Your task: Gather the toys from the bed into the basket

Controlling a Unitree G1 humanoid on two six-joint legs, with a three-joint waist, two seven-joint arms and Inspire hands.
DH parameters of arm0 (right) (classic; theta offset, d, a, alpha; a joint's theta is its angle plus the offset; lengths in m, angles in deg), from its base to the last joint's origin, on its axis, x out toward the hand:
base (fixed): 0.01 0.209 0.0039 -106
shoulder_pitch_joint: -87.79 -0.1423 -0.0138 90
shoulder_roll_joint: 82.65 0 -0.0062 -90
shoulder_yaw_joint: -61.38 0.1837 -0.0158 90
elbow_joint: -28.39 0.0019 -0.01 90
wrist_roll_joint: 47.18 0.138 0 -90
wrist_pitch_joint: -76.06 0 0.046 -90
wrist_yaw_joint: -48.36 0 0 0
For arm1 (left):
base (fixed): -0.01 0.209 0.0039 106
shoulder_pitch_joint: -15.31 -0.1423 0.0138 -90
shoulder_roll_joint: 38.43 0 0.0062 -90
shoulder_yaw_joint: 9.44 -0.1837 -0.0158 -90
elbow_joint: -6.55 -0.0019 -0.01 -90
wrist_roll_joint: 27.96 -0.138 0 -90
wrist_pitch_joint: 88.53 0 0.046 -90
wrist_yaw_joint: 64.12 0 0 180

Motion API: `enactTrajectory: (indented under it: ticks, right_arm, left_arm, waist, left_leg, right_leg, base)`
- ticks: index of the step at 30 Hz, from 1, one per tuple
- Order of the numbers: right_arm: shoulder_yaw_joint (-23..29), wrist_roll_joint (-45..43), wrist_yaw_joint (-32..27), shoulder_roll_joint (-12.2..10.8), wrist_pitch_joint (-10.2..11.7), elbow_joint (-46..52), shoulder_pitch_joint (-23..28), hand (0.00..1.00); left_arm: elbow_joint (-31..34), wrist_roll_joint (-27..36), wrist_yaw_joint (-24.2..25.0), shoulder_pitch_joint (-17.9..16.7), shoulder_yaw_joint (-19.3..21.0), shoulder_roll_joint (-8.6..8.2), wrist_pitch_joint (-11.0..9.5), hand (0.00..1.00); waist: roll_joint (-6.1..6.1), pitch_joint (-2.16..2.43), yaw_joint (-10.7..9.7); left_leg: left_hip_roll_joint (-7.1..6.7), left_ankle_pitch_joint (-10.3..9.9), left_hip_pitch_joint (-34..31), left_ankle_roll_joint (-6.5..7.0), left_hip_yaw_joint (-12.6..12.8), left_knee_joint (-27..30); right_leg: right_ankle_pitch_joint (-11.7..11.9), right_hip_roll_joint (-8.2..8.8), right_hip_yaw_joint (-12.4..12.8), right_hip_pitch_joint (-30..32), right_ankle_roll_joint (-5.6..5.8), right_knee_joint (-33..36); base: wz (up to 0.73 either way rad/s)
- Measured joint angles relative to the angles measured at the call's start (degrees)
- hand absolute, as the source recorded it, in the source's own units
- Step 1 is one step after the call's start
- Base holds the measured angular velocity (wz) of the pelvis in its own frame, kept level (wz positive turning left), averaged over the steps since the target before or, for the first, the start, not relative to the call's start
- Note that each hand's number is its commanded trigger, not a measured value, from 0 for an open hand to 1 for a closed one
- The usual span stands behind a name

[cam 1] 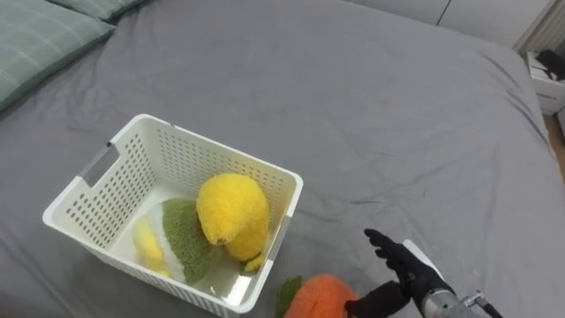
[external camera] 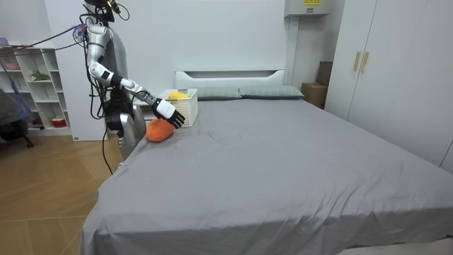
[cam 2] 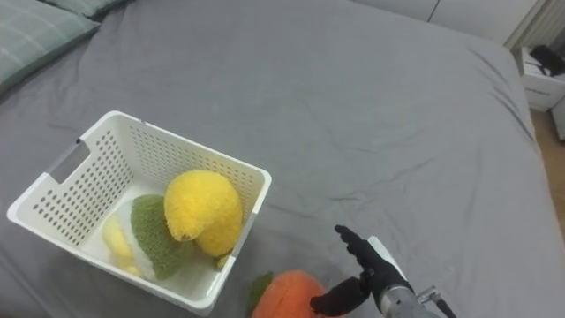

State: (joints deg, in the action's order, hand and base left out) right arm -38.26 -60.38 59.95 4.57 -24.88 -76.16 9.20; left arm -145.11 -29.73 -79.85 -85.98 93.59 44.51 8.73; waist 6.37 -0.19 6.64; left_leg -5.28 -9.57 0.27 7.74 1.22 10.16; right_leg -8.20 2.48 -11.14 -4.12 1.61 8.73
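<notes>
A white slatted basket (cam 1: 221,148) stands on the grey bed (cam 1: 371,115). Inside it lie a yellow plush lemon (cam 1: 231,208) and a rounded plush toy in green, white and yellow. An orange plush toy (cam 1: 320,297) with a green leaf lies on the sheet just right of the basket's near corner. My right hand (cam 1: 410,269) is beside that toy on its right, fingers straight and spread, thumb reaching toward the toy. In the room view I stand at the bedside with this arm stretched over the orange toy (external camera: 158,131).
Pale green pillows (cam 1: 35,35) lie at the far left of the bed. A white bedside unit (cam 1: 547,75) stands beyond the bed's far right edge. The grey sheet stretches wide to the right of the basket.
</notes>
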Motion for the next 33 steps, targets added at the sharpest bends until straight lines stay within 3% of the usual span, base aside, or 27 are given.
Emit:
enactTrajectory:
  ticks: [14, 22, 33]
  right_arm:
    - [-0.3, 1.7, 5.4, 0.1, -0.2, 0.1, -2.1, 0.0]
    - [-0.2, 1.6, 11.1, 0.2, -0.6, 6.1, -2.4, 0.0]
    - [-0.3, 1.6, 16.2, 0.2, -1.4, 6.6, -2.4, 0.0]
  left_arm:
    - [2.1, 0.0, 0.2, 0.3, -0.3, 0.97, -0.3, 0.0]
    - [0.3, -0.1, 1.2, 0.5, 0.3, 1.13, -0.2, 0.0]
    - [-0.3, -0.2, 1.9, 1.2, 0.3, 1.17, -0.1, 0.0]
  waist:
    - [0.43, -0.13, 0.0]
    - [0.4, -0.14, 0.1]
    - [0.44, -0.11, 1.6]
  left_leg:
    - [-0.04, -0.1, 0.0, 0.1, 0.0, 0.5]
    - [-0.05, -0.1, -0.1, 0.1, 0.0, 0.4]
    - [-0.04, -0.1, 0.2, 0.11, 0.0, 0.3]
  right_leg:
    - [0.1, -0.02, 0.3, 0.0, 0.09, 0.0]
    - [0.1, -0.04, 0.3, 0.2, 0.09, 0.0]
    - [0.1, -0.01, 0.2, 0.1, 0.1, 0.0]
  base:
    - [0.0]
    - [0.0]
    - [0.0]
